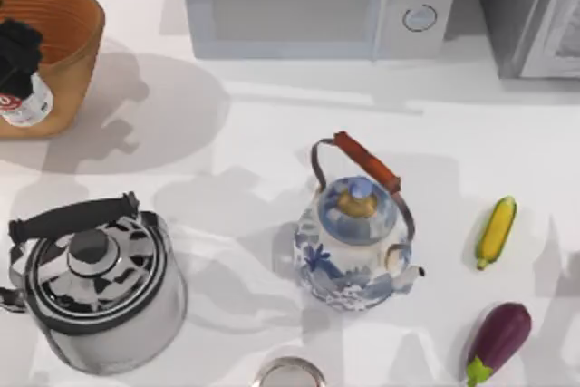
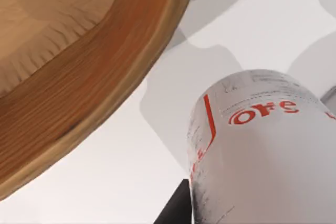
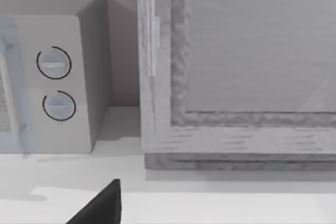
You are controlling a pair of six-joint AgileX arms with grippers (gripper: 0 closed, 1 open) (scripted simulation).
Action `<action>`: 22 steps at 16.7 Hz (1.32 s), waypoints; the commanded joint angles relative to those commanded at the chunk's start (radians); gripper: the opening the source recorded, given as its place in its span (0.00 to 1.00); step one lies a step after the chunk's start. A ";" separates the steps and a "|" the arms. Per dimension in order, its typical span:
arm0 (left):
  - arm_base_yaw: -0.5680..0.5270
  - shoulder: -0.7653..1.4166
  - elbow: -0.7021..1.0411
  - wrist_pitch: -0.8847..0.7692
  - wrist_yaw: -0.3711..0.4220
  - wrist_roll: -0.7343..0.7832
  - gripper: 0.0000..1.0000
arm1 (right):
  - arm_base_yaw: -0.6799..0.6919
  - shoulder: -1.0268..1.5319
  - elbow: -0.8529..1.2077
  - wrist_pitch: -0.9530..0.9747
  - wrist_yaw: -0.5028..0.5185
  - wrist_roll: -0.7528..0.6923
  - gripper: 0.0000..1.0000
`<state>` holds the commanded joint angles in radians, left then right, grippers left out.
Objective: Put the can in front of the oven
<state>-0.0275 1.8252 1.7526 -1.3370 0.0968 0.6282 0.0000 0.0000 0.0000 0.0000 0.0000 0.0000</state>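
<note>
1. Left gripper (image 1: 18, 61) sits at the table's far left edge, above the wooden basket (image 1: 68, 38), pinching the can (image 1: 25, 104).
2. The can, with its white label and red print, lies against the basket's near rim in the top view. The left wrist view shows the label close up (image 2: 262, 145), with the basket's rim (image 2: 105, 93) beside it.
3. Oven (image 1: 299, 6) stands at the back centre, well apart from the can.
4. Right wrist view: the oven's two knobs (image 3: 55, 85) and a darker grey appliance (image 3: 236, 77). Right finger state: cannot tell.
5. Also on the table: steel kettle (image 1: 95, 283), blue-and-white kettle (image 1: 353, 233), corn cob (image 1: 496, 231), aubergine (image 1: 498, 340).
</note>
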 joint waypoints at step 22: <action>-0.490 0.586 0.546 -0.109 -0.087 -1.110 0.00 | 0.000 0.000 0.000 0.000 0.000 0.000 1.00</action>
<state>-0.5179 2.4108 2.2985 -1.4465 0.0100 -0.4821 0.0000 0.0000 0.0000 0.0000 0.0000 0.0000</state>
